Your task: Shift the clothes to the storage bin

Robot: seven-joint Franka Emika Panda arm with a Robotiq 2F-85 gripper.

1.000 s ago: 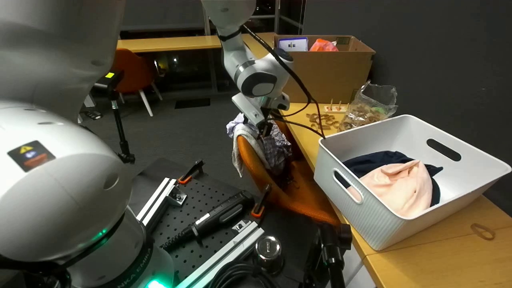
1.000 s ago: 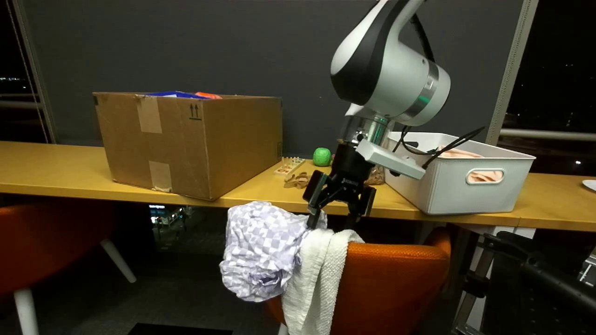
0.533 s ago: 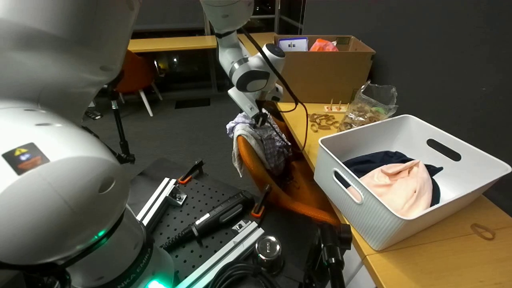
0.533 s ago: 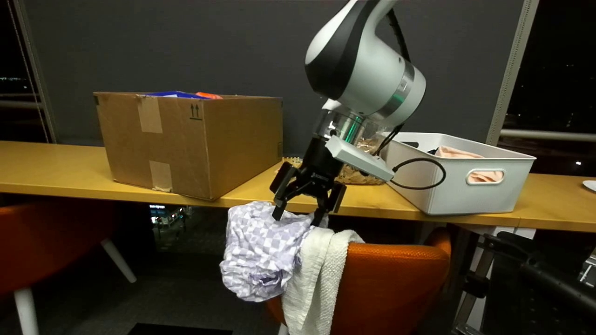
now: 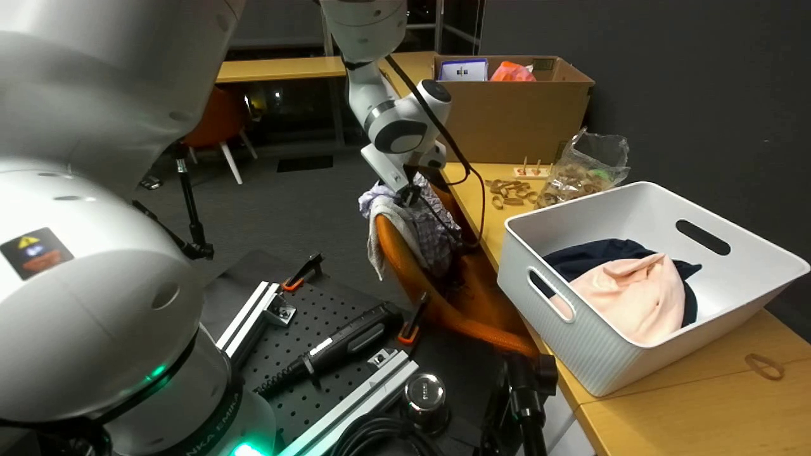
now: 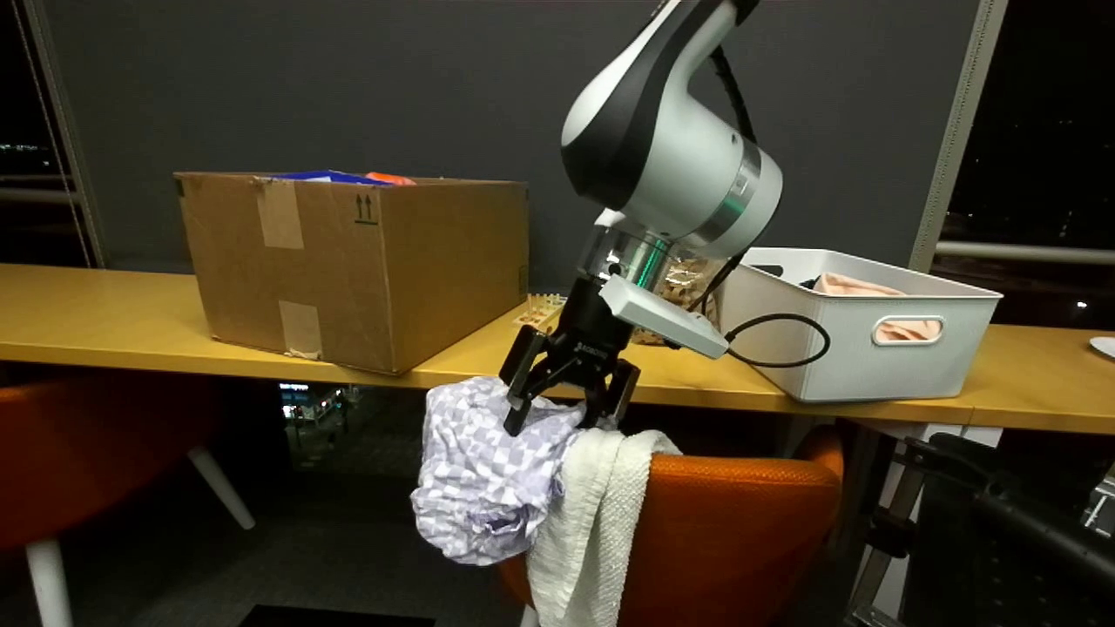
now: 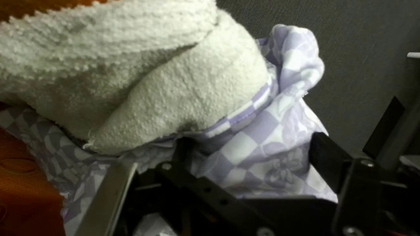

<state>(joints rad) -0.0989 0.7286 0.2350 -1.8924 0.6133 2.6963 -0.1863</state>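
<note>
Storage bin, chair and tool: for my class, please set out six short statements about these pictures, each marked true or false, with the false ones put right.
1) The tool is open. True.
2) The peach cloth lies inside the storage bin. True.
3) The peach cloth is the only cloth in there. False: a dark blue cloth lies there too.
4) The white towel hangs over the back of the orange chair. True.
5) The bin rests on the chair. False: it rests on the wooden table.
6) The tool is inside the bin. False: it is close to the checkered cloth, by the chair's back.
</note>
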